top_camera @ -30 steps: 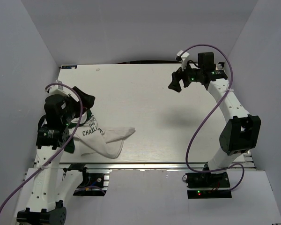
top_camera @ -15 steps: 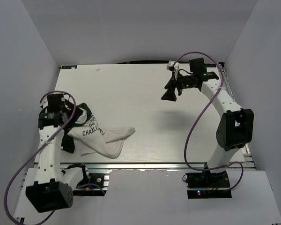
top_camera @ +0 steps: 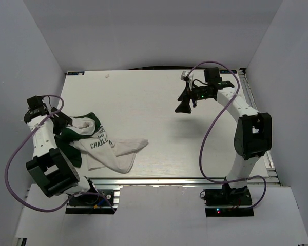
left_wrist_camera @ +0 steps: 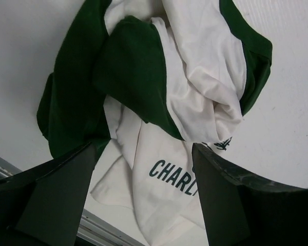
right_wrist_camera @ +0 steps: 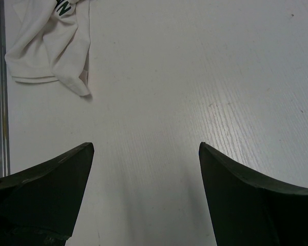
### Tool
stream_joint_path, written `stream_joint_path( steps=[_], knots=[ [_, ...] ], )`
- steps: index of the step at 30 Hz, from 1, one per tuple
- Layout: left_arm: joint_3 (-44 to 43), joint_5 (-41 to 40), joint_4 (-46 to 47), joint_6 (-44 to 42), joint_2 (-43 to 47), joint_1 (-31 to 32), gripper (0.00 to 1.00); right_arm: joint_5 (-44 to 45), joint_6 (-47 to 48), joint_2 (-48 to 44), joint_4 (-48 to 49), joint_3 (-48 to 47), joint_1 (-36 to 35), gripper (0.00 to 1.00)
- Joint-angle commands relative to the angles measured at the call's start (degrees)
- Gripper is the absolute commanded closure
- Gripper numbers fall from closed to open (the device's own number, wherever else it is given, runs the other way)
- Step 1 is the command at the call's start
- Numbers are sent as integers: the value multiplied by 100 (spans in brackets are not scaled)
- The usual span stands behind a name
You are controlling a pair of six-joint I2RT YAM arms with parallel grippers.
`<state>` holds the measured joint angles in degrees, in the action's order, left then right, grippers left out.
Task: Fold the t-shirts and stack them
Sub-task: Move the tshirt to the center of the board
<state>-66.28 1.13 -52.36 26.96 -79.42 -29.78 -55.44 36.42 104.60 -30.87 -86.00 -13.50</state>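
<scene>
Our left gripper (left_wrist_camera: 142, 148) stands with its jaws wide and nothing between them, hanging over the t-shirt (left_wrist_camera: 195, 92) near the 9 o'clock edge of the table (top_camera: 159, 154). Our right gripper (right_wrist_camera: 145, 146) is spread just as wide over bare table toward 1 o'clock, well apart from the t-shirt. The t-shirt lies crumpled at about 8 o'clock: soft white fabric in loose folds, dark green sleeves bunched on top, dark lettering partly showing. The table is pale and finely grained
</scene>
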Motion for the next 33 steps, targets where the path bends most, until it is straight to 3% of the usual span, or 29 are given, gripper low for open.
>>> stream_joint_path(
  steps=[1,4,11,16,24,29,33],
  knots=[
    [-26,72,226,-393,49,-221,14,-213,31,61,275,-40,40,11],
    [255,134,463,-446,-4,-327,18,-230,-4,122,354,-23,66,11],
    [739,-675,314,-586,154,-713,26,-371,-57,184,600,241,233,11],
    [1126,-500,550,-718,76,-713,37,-476,-74,298,521,189,330,11],
    [1003,-200,929,-902,-329,-713,43,-485,163,333,152,21,348,11],
    [1126,-437,876,-982,-329,-722,68,-389,146,254,125,48,348,10],
    [1013,-350,859,-816,-110,-713,100,-362,128,158,99,22,348,11]
  ],
)
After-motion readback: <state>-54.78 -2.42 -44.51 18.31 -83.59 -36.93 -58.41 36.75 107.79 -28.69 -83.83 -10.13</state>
